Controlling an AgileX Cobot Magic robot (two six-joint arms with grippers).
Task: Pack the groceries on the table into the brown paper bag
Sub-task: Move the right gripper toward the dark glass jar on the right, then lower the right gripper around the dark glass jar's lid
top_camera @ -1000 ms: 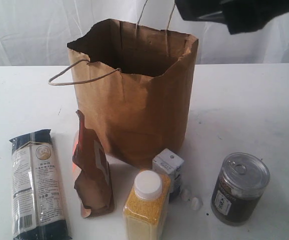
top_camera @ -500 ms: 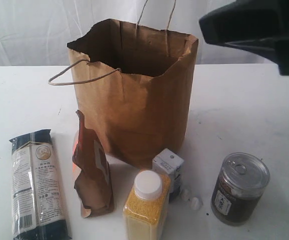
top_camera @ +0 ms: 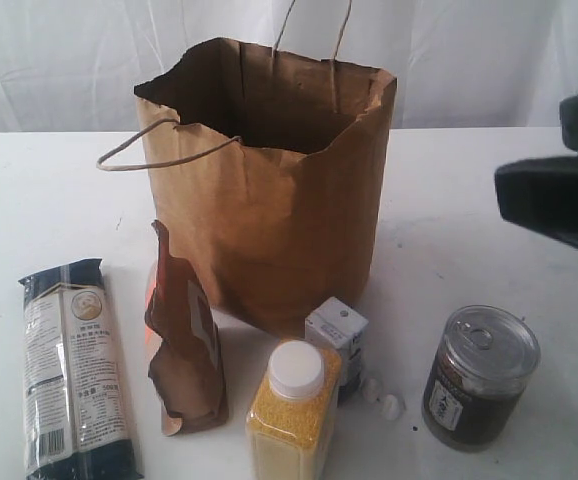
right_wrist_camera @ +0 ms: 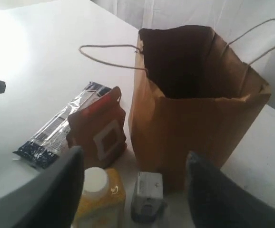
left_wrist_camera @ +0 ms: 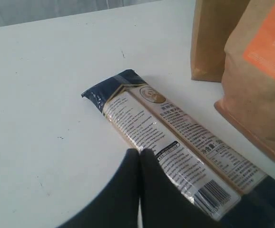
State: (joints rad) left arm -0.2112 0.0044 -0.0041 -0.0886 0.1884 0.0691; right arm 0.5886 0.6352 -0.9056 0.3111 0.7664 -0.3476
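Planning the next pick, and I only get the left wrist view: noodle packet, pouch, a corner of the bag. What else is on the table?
Observer: A yellow grain bottle, a small carton and a pull-tab can stand upright on the exterior camera's side of the bag.
Operator: Where is the right arm?
Observer: The right fingers are apart, hold nothing and hang over the table, right of the bag in the exterior view.

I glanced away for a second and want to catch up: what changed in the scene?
The right gripper swung from the top of the exterior view, near the handles of the brown paper bag, down to the right edge, jaws open and empty. Nothing was grasped or released; bag and groceries stayed put.
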